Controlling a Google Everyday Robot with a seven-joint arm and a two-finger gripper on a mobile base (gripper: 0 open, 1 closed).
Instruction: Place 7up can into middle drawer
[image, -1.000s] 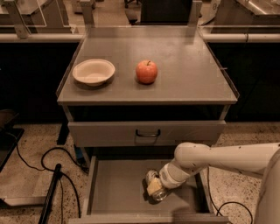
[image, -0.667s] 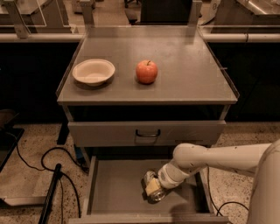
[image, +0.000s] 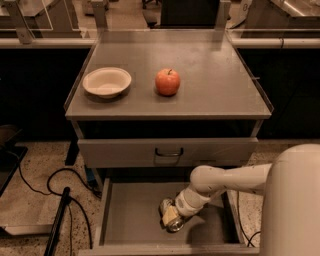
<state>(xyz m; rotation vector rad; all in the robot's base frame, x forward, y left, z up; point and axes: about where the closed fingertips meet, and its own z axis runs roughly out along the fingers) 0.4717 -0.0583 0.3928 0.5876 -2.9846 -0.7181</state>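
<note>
The middle drawer (image: 132, 220) is pulled open below the cabinet, showing its flat grey floor and low side walls. The 7up can (image: 174, 224) is inside it, near the centre, with its shiny end facing up toward the front, resting on or just above the drawer floor. My gripper (image: 170, 215) reaches in from the right on a white arm and is closed around the can, with a tan pad (image: 168, 217) against its side.
A closed grey drawer front with a black handle (image: 168, 151) sits above the open drawer. On the cabinet top (image: 220, 80) are a red apple (image: 167, 82) and a white bowl (image: 107, 82). Black cables (image: 47, 187) lie on the floor at left.
The arm and gripper have shifted slightly left with the can inside the drawer. Little else has moved.
</note>
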